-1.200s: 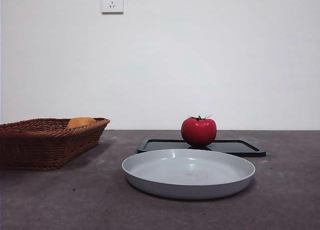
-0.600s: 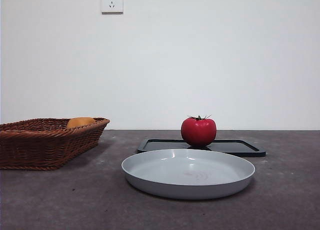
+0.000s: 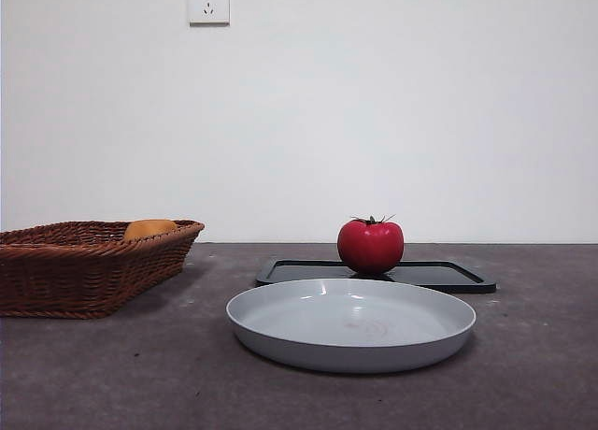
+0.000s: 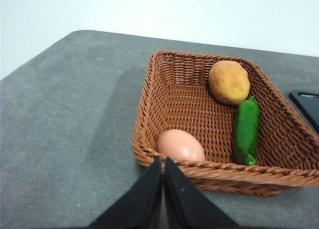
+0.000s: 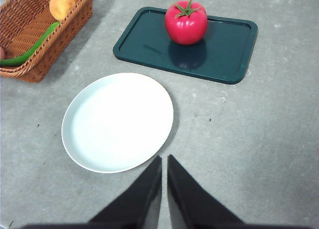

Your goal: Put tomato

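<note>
The red tomato point(image 3: 371, 245) point(image 5: 186, 22) with its green stem stands upright on a dark green tray point(image 3: 448, 274) point(image 5: 219, 50) behind a pale grey plate point(image 3: 351, 323) point(image 5: 117, 121). High above the table, my right gripper point(image 5: 164, 162) is shut and holds nothing, with the plate just beyond its tips and the tomato farther off. Over by the basket's near rim, my left gripper point(image 4: 163, 163) is shut too and holds nothing. Neither gripper shows in the front view.
A brown wicker basket point(image 3: 84, 262) point(image 4: 149, 109) on the left holds an orange-yellow fruit point(image 4: 229, 82) point(image 3: 150, 228), a green pepper point(image 4: 246, 131) and a tan egg point(image 4: 180, 146). A white wall with a socket point(image 3: 208, 2) stands behind the table.
</note>
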`<action>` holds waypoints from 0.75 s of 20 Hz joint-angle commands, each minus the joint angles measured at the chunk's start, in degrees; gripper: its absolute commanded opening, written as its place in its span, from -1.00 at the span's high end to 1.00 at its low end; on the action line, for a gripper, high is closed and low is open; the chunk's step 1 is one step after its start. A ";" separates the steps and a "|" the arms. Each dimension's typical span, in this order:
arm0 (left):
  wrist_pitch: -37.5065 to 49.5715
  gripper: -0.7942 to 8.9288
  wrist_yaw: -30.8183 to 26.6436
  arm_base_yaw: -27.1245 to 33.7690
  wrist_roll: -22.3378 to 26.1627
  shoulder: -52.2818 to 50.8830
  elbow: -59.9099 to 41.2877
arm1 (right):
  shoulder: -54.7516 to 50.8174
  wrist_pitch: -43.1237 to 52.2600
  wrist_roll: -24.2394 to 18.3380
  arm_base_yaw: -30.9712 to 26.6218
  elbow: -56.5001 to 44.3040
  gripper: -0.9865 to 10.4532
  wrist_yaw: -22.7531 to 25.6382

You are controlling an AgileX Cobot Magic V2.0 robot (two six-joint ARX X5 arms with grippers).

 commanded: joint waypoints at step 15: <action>-0.42 0.82 0.31 0.11 1.57 -0.07 -1.18 | 0.20 0.50 -0.42 0.13 0.48 0.81 0.68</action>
